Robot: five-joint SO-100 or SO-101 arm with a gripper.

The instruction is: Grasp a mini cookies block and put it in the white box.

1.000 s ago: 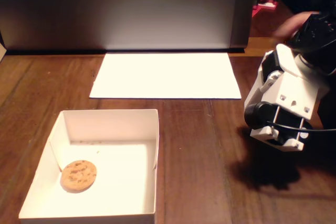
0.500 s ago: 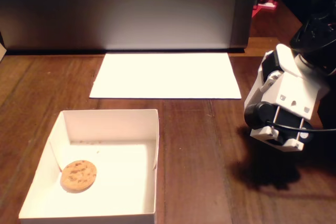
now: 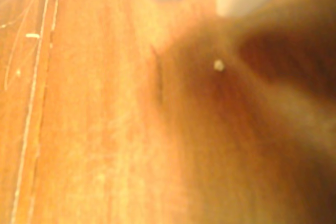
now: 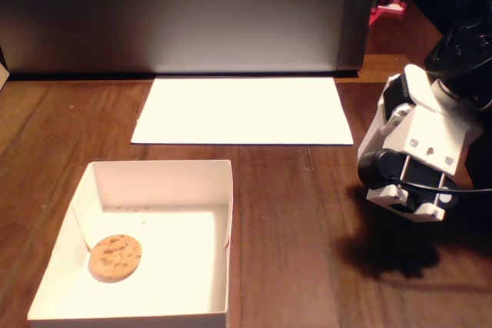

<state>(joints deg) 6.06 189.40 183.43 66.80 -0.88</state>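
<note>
The hand is empty, but whether it is open or shut cannot be told: two pale fingertips show in the blurred wrist view, and in the fixed view only the arm's white and black body (image 4: 419,159) is seen, raised above the right edge of the surface with a dark shadow under it.

Largest is the wooden surface (image 4: 292,220), brown with lengthwise grain, which fills the fixed view from front to back. At its back edge stands a grey upright panel (image 4: 184,13), spanning most of the width. Just in front of the panel a flat white sheet of paper (image 4: 242,109) lies on the surface, near the back edge and about centred.

Next comes the white box (image 4: 157,170), open-topped with low walls, sitting at the front left corner of the surface, well apart from the arm. Its floor carries a few small crumbs near the back wall.

Smallest is the mini cookies block (image 4: 114,257), a round golden-brown cookie with dark specks, lying flat on the box floor against the left wall, toward the front.

Close wood grain in the wrist view (image 3: 94,129) shows a pale speck (image 3: 218,65), a crumb perhaps.
</note>
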